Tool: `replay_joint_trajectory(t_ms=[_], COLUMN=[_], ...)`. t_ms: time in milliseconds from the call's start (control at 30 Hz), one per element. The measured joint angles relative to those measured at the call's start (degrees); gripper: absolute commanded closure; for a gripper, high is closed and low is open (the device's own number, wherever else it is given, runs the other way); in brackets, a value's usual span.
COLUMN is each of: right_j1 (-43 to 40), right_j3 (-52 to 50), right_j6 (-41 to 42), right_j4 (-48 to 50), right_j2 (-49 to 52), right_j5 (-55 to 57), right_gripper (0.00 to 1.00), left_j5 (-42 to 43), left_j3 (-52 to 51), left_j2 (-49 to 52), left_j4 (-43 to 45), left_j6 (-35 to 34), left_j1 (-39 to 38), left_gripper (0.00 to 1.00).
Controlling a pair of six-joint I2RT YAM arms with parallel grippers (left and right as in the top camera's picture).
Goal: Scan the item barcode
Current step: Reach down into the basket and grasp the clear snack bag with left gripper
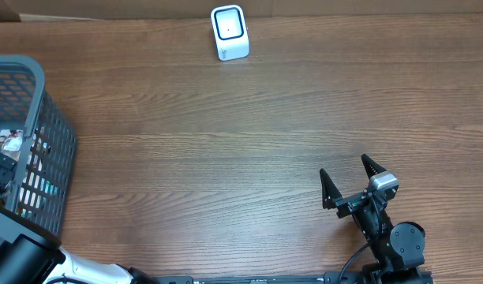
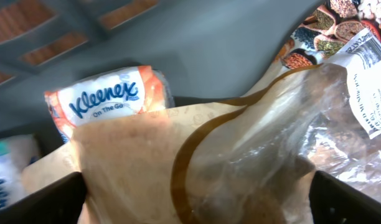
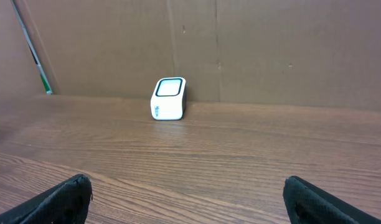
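Risk first. The left gripper [image 2: 193, 199] sits down inside the grey basket [image 1: 48, 118], fingers spread wide on either side of a brown paper bag with a clear film window [image 2: 134, 162]. It grips nothing firmly that can be seen, and whether the pads touch the bag cannot be told. The bag looks soft and crinkled, so closing on it may pinch only loose paper or film. In that case it could slide out on the lift, or tear at the window. The items in the basket are packed close, so a neighbour could be dragged up with the bag or could snag on the basket wall. A barcode shows on the bag's facing side. A white printed label [image 2: 377, 93] lies at the right edge of the wrist view, so the code may end up turned away from the scanner.

The bag lies directly between the 2 fingers, right under the wrist camera. Behind it in the basket, touching its upper edge, is a Kleenex On The Go tissue pack [image 2: 106, 93]. A packet printed with grains and spices [image 2: 340, 31] is wedged beside the bag on the right.

Outside the basket, the right gripper [image 1: 344, 166] hovers fully open and empty over the wooden table [image 1: 226, 158], well apart from the basket. The white barcode scanner [image 1: 229, 31] stands farthest off, across the table from the basket, by the cardboard backdrop.
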Motion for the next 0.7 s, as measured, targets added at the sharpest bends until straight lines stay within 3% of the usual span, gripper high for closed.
replay_joint_trajectory(t_ms=[67, 367, 500, 700], right_j1=[0.00, 0.02, 0.00, 0.00], right_j3=[0.00, 0.00, 0.00, 0.00], right_j6=[0.00, 0.00, -0.02, 0.04], right_j4=[0.02, -0.02, -0.02, 0.00], right_j2=[0.00, 0.00, 0.00, 0.00], right_j5=[-0.02, -0.02, -0.04, 0.00], right_gripper=[0.00, 0.00, 0.00, 0.00], left_j5=[-0.02, 0.00, 0.00, -0.02], left_j3=[0.00, 0.00, -0.02, -2.19], left_j2=[0.00, 0.00, 0.00, -0.02], left_j4=[0.57, 0.83, 1.22, 5.11], left_j6=[0.02, 1.66, 1.90, 2.89], left_j1=[-0.46, -0.48, -0.48, -0.48], left_gripper=[0.31, 0.55, 0.54, 0.39])
